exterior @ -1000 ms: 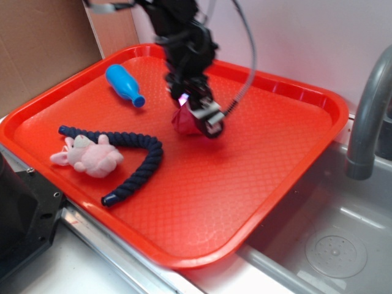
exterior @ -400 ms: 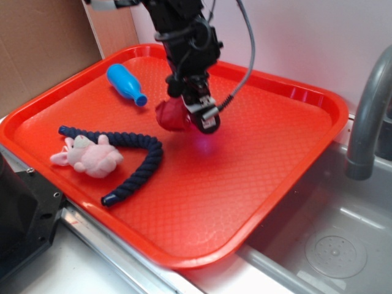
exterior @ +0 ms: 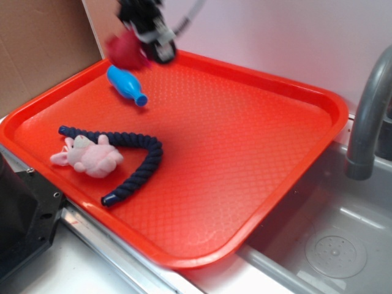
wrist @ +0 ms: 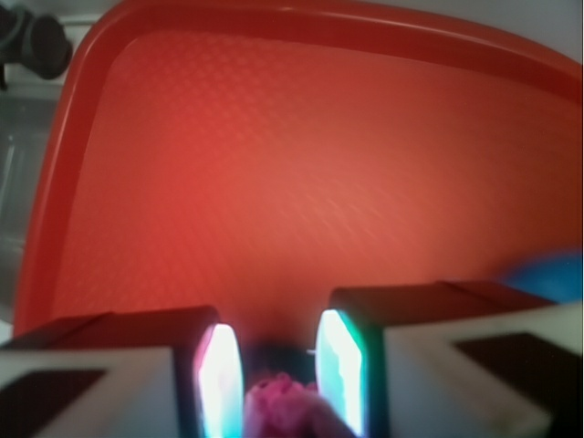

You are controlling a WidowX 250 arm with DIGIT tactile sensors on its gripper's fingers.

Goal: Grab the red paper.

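The red paper (exterior: 124,50) is held clamped between the fingers (wrist: 222,381) of the gripper (exterior: 142,41), which is seen blurred at the top of the exterior view, raised above the far left corner of the orange-red tray (exterior: 288,92). The crumpled ball is carried clear of the tray surface, just above and beside the blue bottle-shaped toy (exterior: 125,84), which is laid on its side near the tray's far left edge. In the wrist view the wrinkled paper (wrist: 278,406) is seen wedged between the two pale finger pads, with the textured tray (wrist: 274,164) spread out below and a blue smear at the right edge.

Nearer the front left of the tray, a dark blue rope (exterior: 131,160) is laid in a bent curve, and a pink plush toy (exterior: 90,156) is set against it, touching its upper stretch. A grey sink (exterior: 334,245) with a grey faucet (exterior: 367,116) is seen to the right of the tray, and brown cardboard (exterior: 37,49) is stood behind it at the left.
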